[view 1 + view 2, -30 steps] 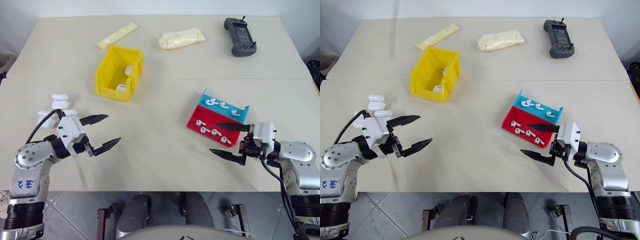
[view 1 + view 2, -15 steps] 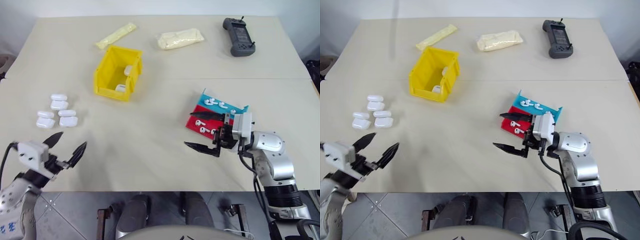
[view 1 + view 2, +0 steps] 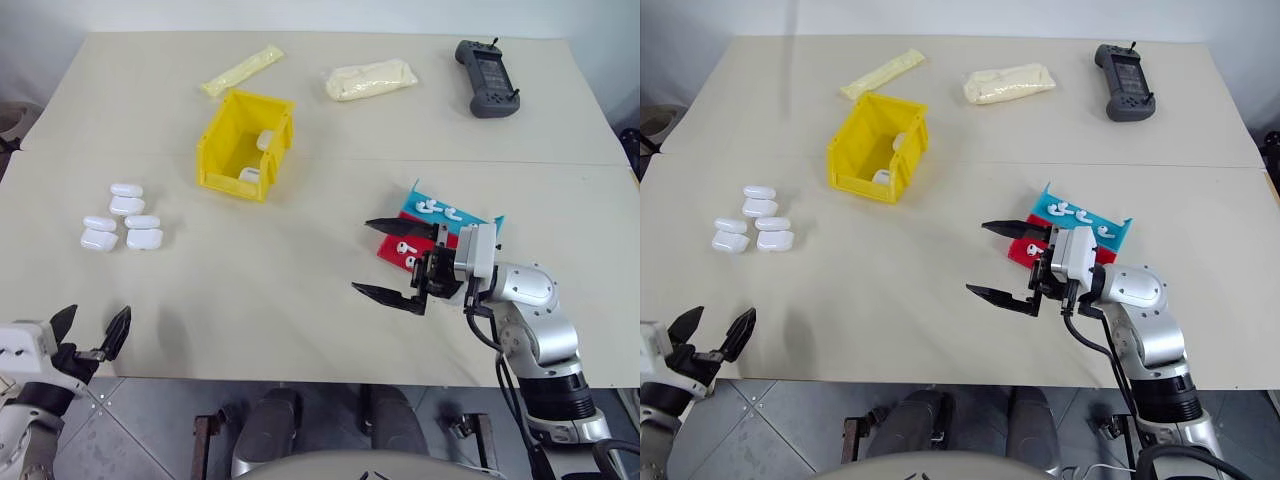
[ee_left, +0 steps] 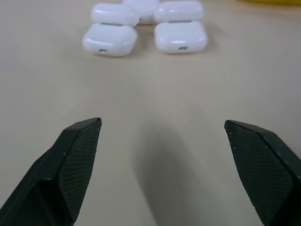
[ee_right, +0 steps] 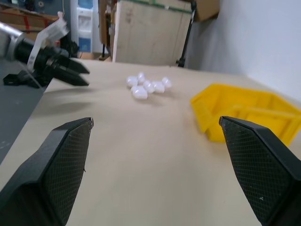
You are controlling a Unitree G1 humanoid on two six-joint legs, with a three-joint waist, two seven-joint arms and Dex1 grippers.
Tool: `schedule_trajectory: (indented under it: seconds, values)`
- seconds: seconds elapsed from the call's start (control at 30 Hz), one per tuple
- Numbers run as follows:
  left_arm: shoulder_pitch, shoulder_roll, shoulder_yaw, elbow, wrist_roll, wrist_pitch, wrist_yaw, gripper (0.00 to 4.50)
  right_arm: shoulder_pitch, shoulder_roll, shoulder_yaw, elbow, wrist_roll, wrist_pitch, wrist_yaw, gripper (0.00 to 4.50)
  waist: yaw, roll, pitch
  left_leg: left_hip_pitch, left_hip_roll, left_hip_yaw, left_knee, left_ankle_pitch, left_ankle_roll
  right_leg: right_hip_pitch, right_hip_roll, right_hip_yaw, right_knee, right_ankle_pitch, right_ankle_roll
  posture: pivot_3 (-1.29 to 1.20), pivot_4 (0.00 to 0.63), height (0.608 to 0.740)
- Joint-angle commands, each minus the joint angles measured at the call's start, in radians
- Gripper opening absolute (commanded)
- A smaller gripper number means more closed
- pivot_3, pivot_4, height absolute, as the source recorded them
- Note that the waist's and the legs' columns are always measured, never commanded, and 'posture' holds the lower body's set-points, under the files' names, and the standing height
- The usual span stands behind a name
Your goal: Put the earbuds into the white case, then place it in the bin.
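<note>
From the head camera you look down on a beige table [image 3: 300, 290]. Take the bin [image 3: 243, 146] as your landmark: bright yellow, standing at the table's middle-left, with two white cases inside it. Beyond the bin lie a long yellow packet [image 3: 241, 69] and, to its right, a pale padded pouch [image 3: 371, 79]; a grey handheld controller [image 3: 487, 77] sits far to the bin's right near the back edge. Nearer you and left of the bin is a cluster of white cases [image 3: 122, 216], three in all, lids open. Right of the bin and nearer you, a red-and-teal tray [image 3: 487, 222] holds the earbuds [image 3: 435, 208]. Your right gripper [image 3: 390, 262] hangs over the table just beside the tray on the bin's side, fingers spread wide, holding nothing and partly covering the tray's red half. Your left gripper [image 3: 90, 334] is at the near table edge, well apart from the cases, also spread and empty.

From the left wrist, two black fingers [image 4: 73, 160] stand wide apart with bare table between them; the cases [image 4: 181, 36] lie ahead.

From the right wrist, the fingers [image 5: 61, 165] are spread; the bin [image 5: 247, 115], the cases [image 5: 146, 85] and your left gripper [image 5: 75, 73] appear across the open table.
</note>
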State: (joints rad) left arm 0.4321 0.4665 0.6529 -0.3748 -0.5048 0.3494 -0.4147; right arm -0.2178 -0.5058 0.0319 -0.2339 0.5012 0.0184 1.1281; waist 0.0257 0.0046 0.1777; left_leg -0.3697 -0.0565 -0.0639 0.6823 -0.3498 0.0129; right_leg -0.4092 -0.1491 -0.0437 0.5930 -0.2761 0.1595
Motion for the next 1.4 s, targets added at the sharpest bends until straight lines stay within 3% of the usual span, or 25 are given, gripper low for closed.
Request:
schedule_trajectory:
  seconds: [0.03, 0.23, 0.47, 1.07, 1.4]
  values:
    - [-0.073, 0.098, -0.007, -0.091, 0.014, 0.175, 0.094, 4.45, 0.019, -0.048, -0.022, -0.067, 0.072, 0.073, 0.024, 4.50, -0.001, 0.000, 0.000, 0.000, 0.000, -0.001, 0.000, 0.000, 0.000, 0.000, 0.000, 0.000, 0.000, 0.000, 0.000, 0.00, 0.150, 0.740]
    - [-0.449, 0.261, -0.089, -0.075, -0.081, 0.762, 0.274, 4.45, 0.040, -0.093, -0.045, -0.076, 0.086, 0.089, 0.036, 4.50, -0.004, -0.001, -0.001, 0.000, -0.001, -0.001, 0.000, 0.000, 0.000, -0.002, 0.001, 0.001, 0.005, 0.000, -0.001, 0.00, 0.150, 0.740]
    - [-0.833, 0.250, -0.158, 0.076, -0.011, 1.186, 0.392, 4.45, 0.053, -0.072, -0.025, -0.110, 0.080, 0.088, 0.010, 4.50, -0.021, -0.003, -0.001, 0.001, -0.003, -0.002, 0.000, 0.000, -0.002, -0.005, 0.002, 0.002, 0.013, -0.001, -0.003, 0.00, 0.150, 0.740]
    - [-0.913, 0.201, -0.257, 0.183, 0.127, 1.185, 0.358, 4.45, 0.084, -0.038, -0.011, -0.130, 0.054, 0.067, -0.052, 4.50, -0.025, -0.003, -0.001, 0.002, -0.003, -0.003, 0.001, 0.000, -0.003, -0.005, 0.002, 0.003, 0.013, -0.002, -0.003, 0.00, 0.150, 0.740]
    - [-0.942, 0.244, -0.325, 0.272, 0.156, 1.104, 0.284, 4.45, 0.082, -0.023, -0.008, -0.127, 0.036, 0.048, -0.074, 4.50, -0.015, -0.003, -0.001, 0.002, -0.003, -0.003, 0.001, 0.000, -0.003, -0.005, 0.002, 0.004, 0.013, -0.002, -0.003, 0.00, 0.150, 0.740]
